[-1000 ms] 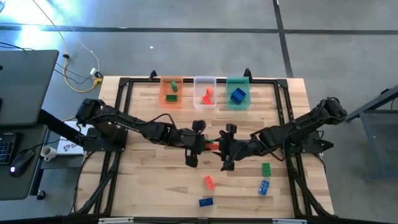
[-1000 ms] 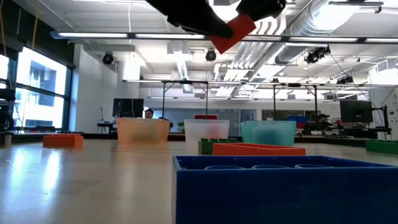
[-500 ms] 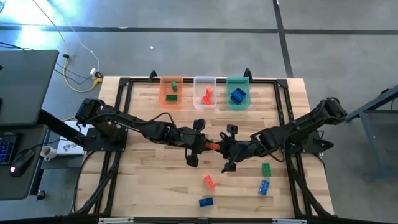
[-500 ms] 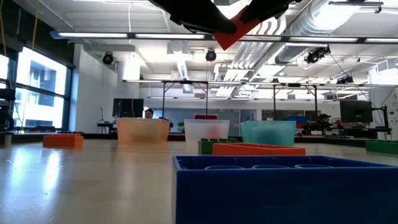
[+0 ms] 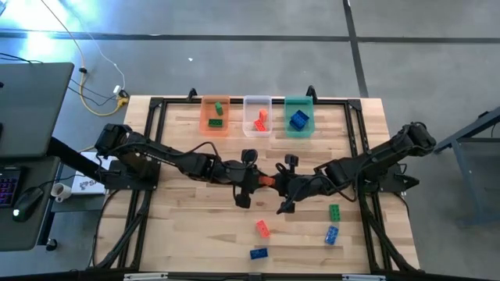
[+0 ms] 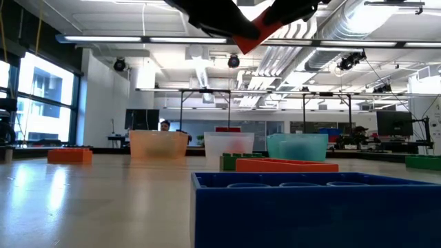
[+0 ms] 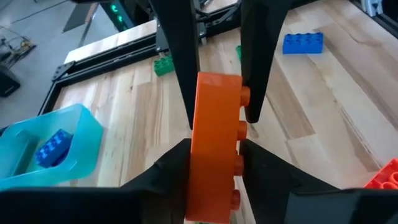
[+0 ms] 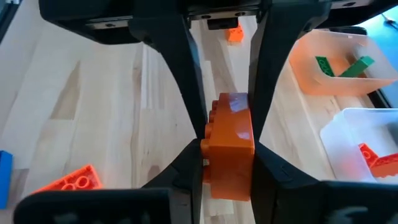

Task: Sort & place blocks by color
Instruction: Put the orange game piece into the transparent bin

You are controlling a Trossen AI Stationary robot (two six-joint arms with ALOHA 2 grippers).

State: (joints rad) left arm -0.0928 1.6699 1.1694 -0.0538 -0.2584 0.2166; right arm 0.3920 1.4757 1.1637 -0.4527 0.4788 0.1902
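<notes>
Both arms meet over the middle of the table (image 5: 180, 226), and between them hangs a single red-orange block (image 5: 268, 183), lifted clear of the wood; it looks like a handover in mid-air, one arm passing the brick so the other can carry it on. The right gripper (image 8: 227, 163) is clamped on the block, its fingers pressed to both sides; the left gripper (image 7: 214, 165) brackets the same brick, though whether it grips or has let go I cannot tell. At the far edge wait the orange tub (image 5: 216, 117) with green bricks, the clear tub (image 5: 257, 117) with red-orange ones, and the green tub (image 5: 298, 117) with blue; loose blocks lie nearer, a green block (image 5: 334, 211) among them.
</notes>
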